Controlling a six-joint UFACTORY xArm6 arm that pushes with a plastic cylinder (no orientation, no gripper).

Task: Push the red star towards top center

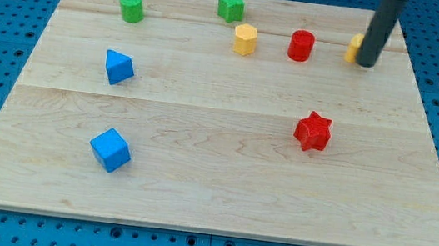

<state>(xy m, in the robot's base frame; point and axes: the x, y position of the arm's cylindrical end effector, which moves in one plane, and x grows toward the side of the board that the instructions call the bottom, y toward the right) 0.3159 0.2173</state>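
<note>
The red star (312,131) lies on the wooden board (213,173), right of centre and a little below the middle. My tip (365,64) is at the view's upper right, well above and to the right of the star. The rod stands just in front of a yellow block (353,47), hiding most of it. A red cylinder (300,46) stands to the left of my tip.
A yellow hexagonal block (246,39) and a green star (231,6) are near the top centre. A green cylinder (131,6) is at the top left. A blue triangular block (118,67) and a blue cube (110,149) are on the left side.
</note>
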